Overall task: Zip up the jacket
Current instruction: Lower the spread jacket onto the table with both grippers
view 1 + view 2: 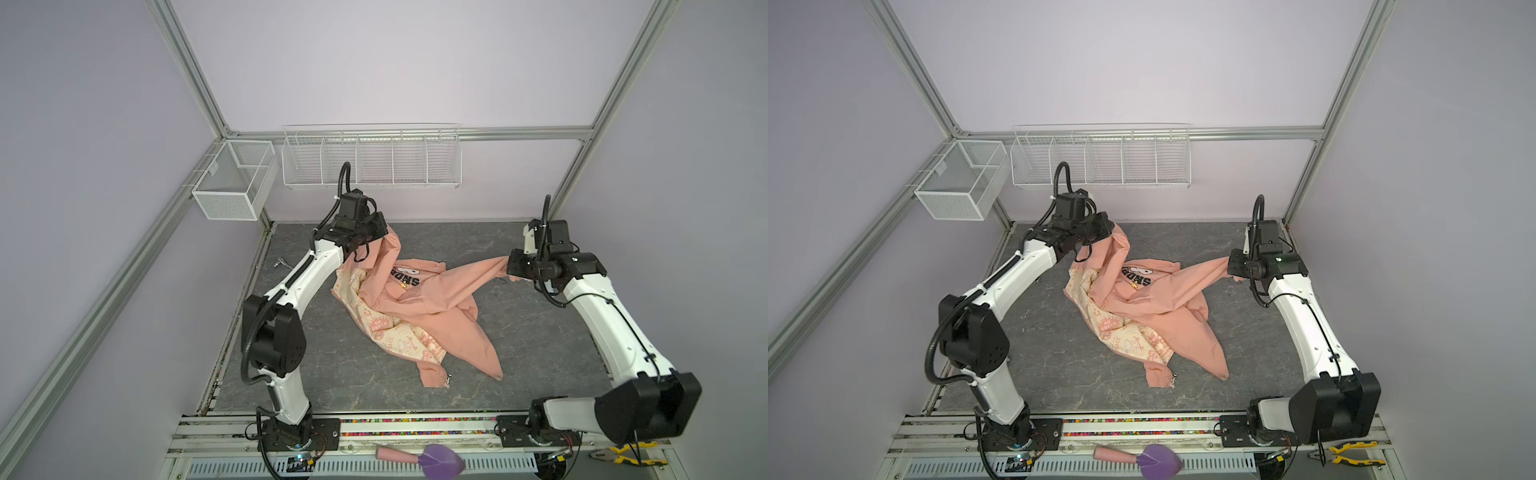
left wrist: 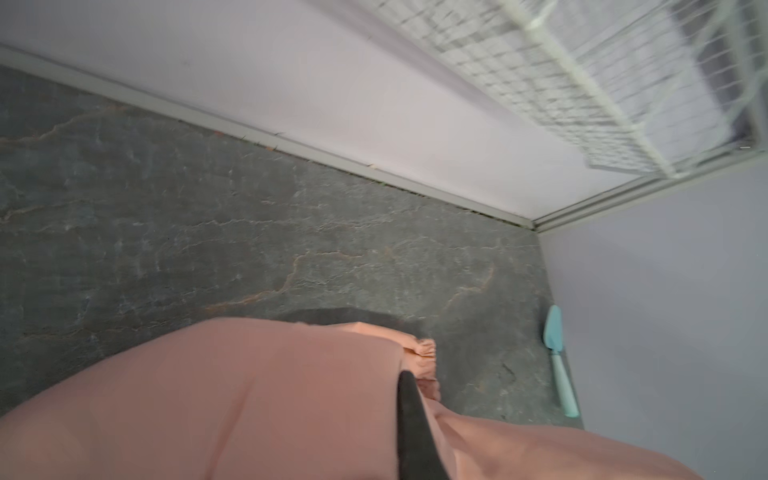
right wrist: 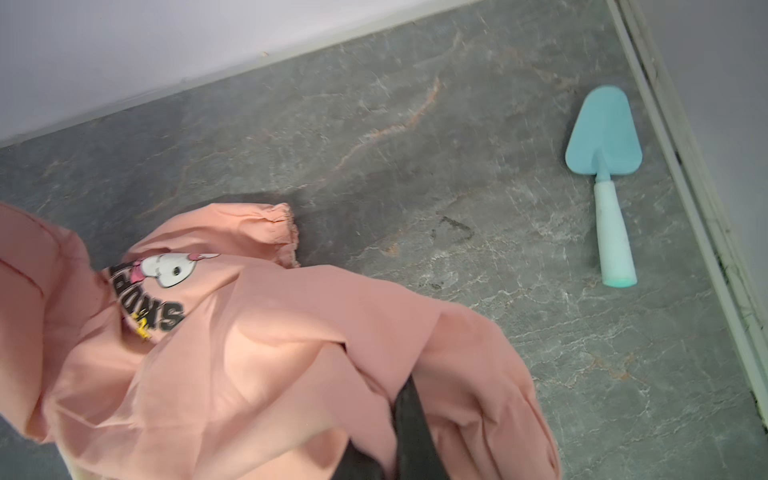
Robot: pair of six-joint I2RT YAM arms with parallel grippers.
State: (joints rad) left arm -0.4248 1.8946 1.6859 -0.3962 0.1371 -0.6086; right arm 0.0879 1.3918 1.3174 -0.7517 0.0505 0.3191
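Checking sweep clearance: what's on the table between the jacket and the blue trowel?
Nothing. In the right wrist view the stretch of grey table between the jacket and the blue trowel is bare.

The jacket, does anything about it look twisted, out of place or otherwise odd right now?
Yes. The jacket is crumpled and twisted, its cream lining turned outward and its front open. The left gripper and right gripper each pinch pink fabric at opposite ends. A blue scoop lies stray on the table.
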